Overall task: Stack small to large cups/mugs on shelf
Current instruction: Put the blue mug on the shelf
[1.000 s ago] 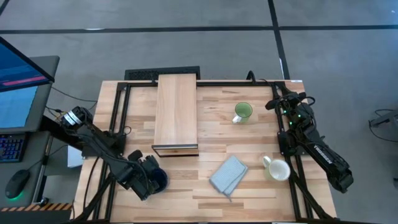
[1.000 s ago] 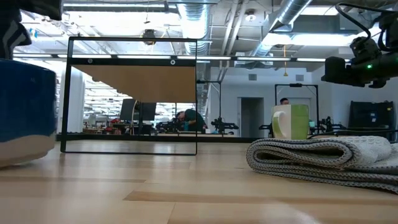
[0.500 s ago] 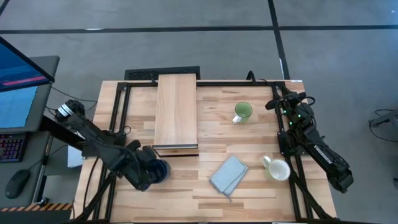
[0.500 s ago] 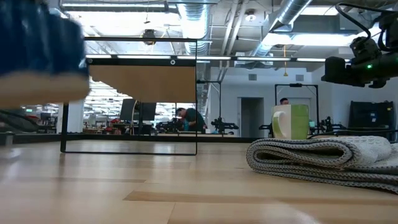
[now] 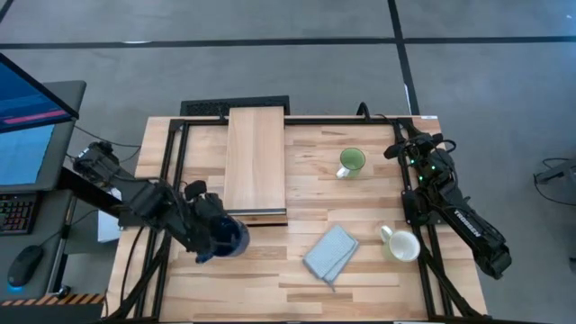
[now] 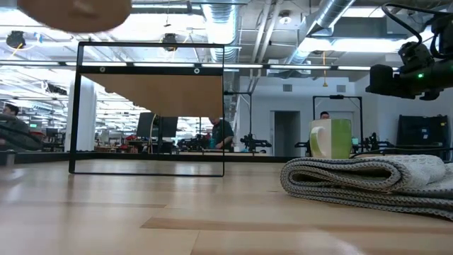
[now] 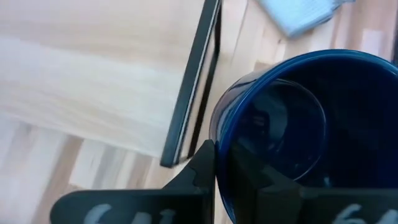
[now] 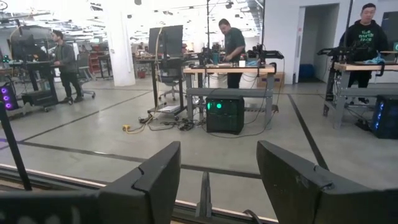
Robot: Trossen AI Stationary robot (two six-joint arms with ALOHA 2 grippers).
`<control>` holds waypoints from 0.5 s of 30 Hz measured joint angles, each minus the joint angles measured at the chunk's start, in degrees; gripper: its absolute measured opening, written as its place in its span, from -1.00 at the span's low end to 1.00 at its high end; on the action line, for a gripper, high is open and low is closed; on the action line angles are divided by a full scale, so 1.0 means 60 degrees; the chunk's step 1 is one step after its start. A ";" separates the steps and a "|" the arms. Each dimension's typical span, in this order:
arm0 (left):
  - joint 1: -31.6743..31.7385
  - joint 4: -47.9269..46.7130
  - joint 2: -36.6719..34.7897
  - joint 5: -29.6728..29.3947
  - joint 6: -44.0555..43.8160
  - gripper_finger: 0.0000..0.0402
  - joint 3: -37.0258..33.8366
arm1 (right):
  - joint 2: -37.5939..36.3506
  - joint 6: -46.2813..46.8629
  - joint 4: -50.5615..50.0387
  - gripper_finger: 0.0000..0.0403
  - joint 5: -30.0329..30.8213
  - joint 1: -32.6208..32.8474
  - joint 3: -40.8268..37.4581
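Observation:
My left gripper (image 5: 216, 239) is shut on the dark blue mug (image 5: 232, 239), which it holds in the air just off the near end of the light-wood shelf (image 5: 256, 162). The low view shows only the mug's tan underside (image 6: 74, 10) at the top. A green mug (image 5: 351, 162) stands upright on the table right of the shelf. The white mug (image 5: 401, 245) stands near the right edge. At the far right, my right gripper (image 8: 217, 177) waits open, pointing level out over the table's far edge. My left gripper pinches the blue mug's wall at the rim (image 7: 219, 146), one finger (image 7: 200, 177) outside and the other inside the hollow. The fingers slant down from the table's left side. The mug is lifted clear, its mouth facing up.
A folded grey-blue cloth (image 5: 330, 252) lies on the table between the blue mug and the white mug. The shelf's dark-framed open end (image 6: 148, 106) faces the near side. Black frame rails run along the table's left and right sides.
My left gripper has risen with the blue mug, lifting it clear of the table, and has carried it toward the far edge, up to the shelf's near end. Its wrist has rolled meanwhile. In the low view the mug has climbed to the top of the picture.

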 joint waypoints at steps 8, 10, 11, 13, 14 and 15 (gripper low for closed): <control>0.0882 -0.0667 -0.0001 -0.0072 0.2216 -0.97 0.1266 | 0.0000 0.0000 0.0000 0.17 0.0000 0.0000 0.0000; 0.1337 -0.0988 0.0000 -0.0163 0.2976 -0.97 0.1450 | 0.0000 0.0000 -0.0004 0.17 -0.0004 0.0000 0.0000; 0.1613 -0.1034 -0.0004 -0.0204 0.3384 -0.97 0.1522 | 0.0000 0.0000 0.0000 0.17 -0.0007 -0.0003 -0.0004; 0.2216 -0.0952 -0.0004 -0.0195 0.4096 -0.97 0.1634 | 0.0000 0.0000 -0.0004 0.17 -0.0007 0.0000 -0.0003; 0.2541 -0.0931 0.0000 -0.0134 0.4431 -0.97 0.1691 | 0.0000 0.0000 -0.0001 0.17 -0.0013 -0.0002 0.0000; 0.2890 -0.0941 0.0000 -0.0023 0.4774 -0.97 0.1753 | 0.0000 0.0000 -0.0002 0.17 -0.0015 0.0000 0.0000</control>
